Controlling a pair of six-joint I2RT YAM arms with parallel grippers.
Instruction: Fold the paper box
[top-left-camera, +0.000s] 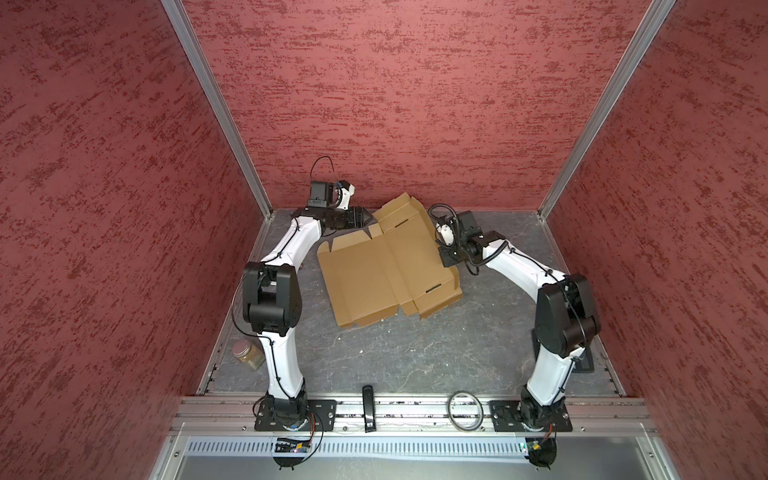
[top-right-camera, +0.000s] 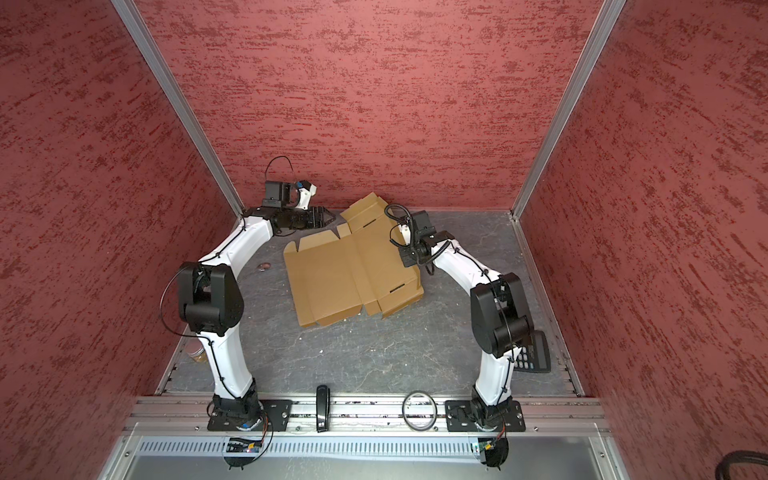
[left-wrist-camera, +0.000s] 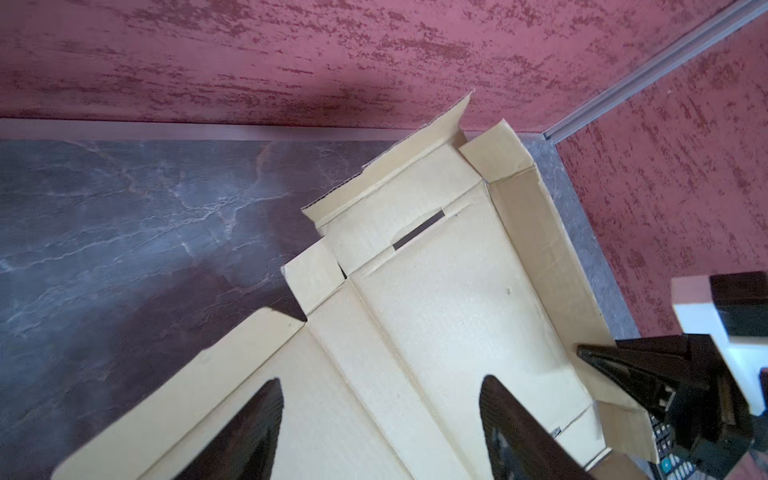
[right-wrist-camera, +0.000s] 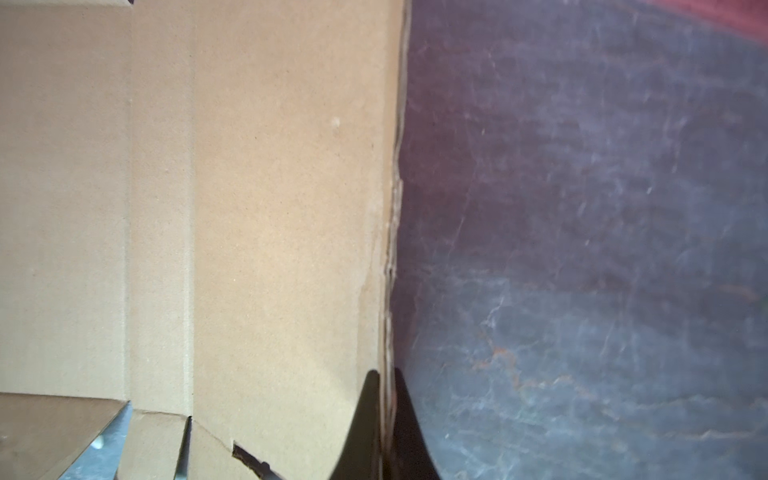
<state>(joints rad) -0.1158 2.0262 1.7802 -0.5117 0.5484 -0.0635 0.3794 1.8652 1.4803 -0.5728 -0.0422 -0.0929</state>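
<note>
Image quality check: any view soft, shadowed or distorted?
Right wrist view: fairly sharp, paper box and table clear. Left wrist view: box sharp, dark shadow under its flap, left end effector out of focus. Both top views: even light, walls splayed by wide lens.

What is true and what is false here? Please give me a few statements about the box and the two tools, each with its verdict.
1. The right tool is shut on the edge of the box. True.
2. The left tool grips a flap. False: its jaws stand open, gripping nothing.
3. The box is folded shut. False: it lies mostly flat, with the far flaps raised.
4. A jar stands beside the left arm. True.
</note>
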